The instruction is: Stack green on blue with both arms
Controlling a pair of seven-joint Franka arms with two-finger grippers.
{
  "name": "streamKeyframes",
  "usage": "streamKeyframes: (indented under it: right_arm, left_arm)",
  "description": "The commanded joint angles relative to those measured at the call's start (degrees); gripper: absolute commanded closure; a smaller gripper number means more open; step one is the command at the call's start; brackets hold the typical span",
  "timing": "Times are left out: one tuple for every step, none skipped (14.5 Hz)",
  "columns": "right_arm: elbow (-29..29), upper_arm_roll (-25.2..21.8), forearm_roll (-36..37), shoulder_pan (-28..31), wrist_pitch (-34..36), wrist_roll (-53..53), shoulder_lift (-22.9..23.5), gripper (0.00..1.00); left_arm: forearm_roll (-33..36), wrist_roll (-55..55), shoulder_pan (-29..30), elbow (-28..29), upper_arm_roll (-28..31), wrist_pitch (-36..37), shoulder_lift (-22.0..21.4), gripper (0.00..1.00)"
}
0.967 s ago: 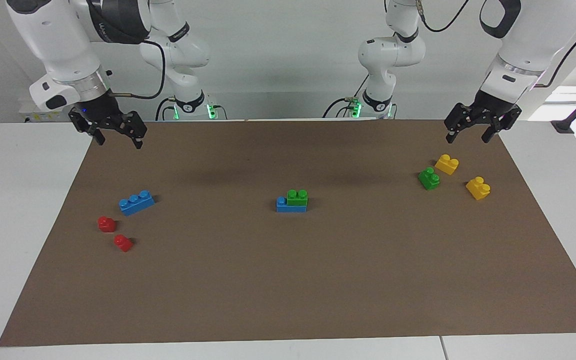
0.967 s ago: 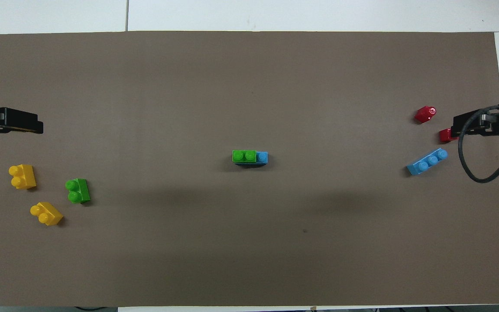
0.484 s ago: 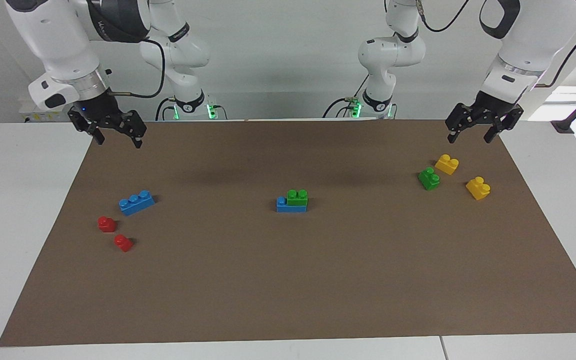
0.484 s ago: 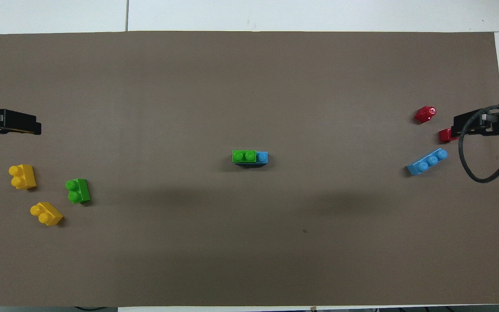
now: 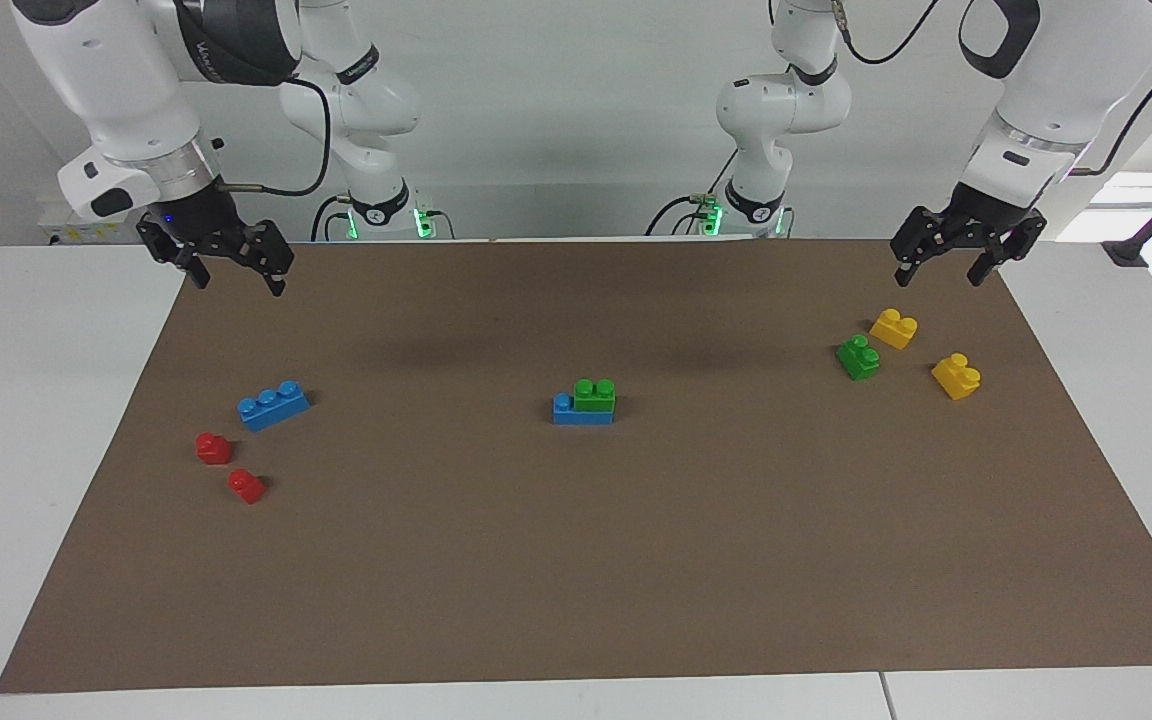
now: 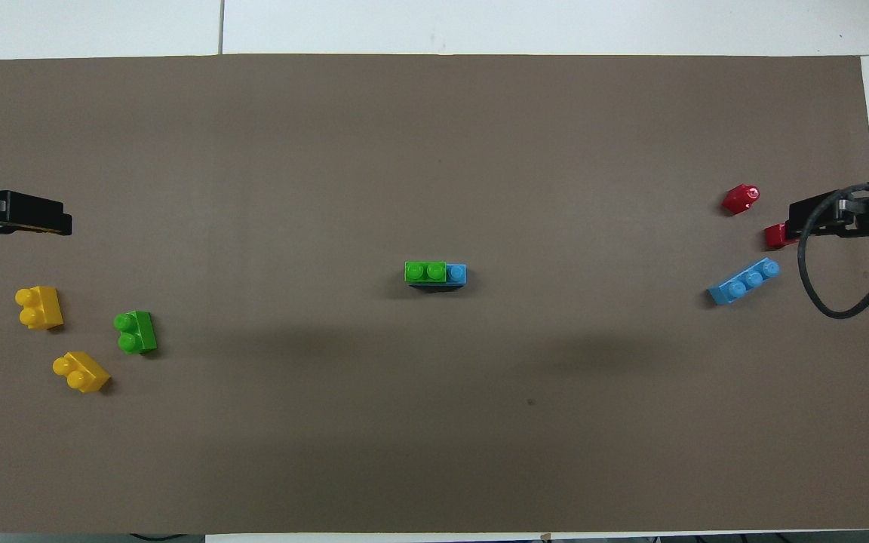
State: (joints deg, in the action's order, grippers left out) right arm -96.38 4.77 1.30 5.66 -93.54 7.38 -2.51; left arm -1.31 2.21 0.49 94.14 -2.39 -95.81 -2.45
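At the middle of the brown mat [image 5: 576, 560]: a green brick [image 5: 594, 396] stacked on a blue brick [image 5: 576, 410], covering two of its studs, one blue stud left bare at the end toward the right arm.

Toward the right arm's end of the tabletop [image 5: 36, 400]: a second blue brick [image 5: 273, 405] lying flat and slightly askew, with two red bricks [image 5: 214, 448] just beside it, farther from the robots, close together but apart.

Toward the left arm's end: a second green brick [image 5: 858, 357] resting on the mat, almost touching one yellow brick [image 5: 893, 328] that lies nearer to the robots; another yellow brick [image 5: 956, 376] a little apart, closer to the mat's edge.

Right gripper [image 5: 231, 278]: raised over the mat's edge at its own end, fingers spread, holding nothing. In the overhead view, overlapping one red brick without touching it.

Left gripper [image 5: 938, 272]: raised over the mat's edge at its own end, above the yellow and green bricks, fingers spread, holding nothing.
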Motion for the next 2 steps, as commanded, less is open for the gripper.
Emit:
streamKeyframes:
  right_arm:
    - [0.4,0.5,-0.1,0.5,1.6,-3.3,0.0,0.0]
    - [0.4,0.5,-0.1,0.5,1.7,-6.8,-0.1,0.0]
  left_arm:
    - [1.0,0.5,-0.2,1.1,0.2,0.4,-1.2,0.0]
    - [1.0,0.5,-0.2,1.1,0.2,0.4,-1.2,0.0]
